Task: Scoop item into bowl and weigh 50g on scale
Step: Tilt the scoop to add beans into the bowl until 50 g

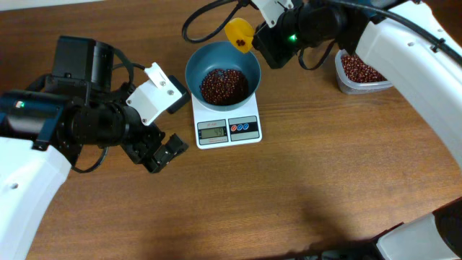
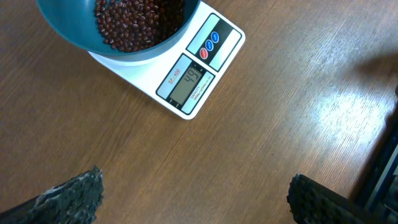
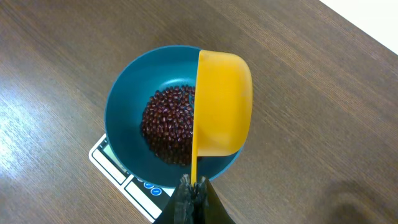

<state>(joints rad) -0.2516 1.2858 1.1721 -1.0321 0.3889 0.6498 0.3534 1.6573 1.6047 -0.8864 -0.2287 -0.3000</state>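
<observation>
The light-blue bowl stands on the white scale and holds a pile of red-brown beans. The scale's display reads about 49. My right gripper is shut on the handle of a yellow scoop, held tilted over the bowl's far rim; a few beans lie in the scoop in the overhead view. My left gripper is open and empty over bare table, left of the scale; its fingertips show in the wrist view.
A clear plastic tub with more beans stands at the back right, partly under the right arm. Black cables loop behind the bowl. The table is brown wood.
</observation>
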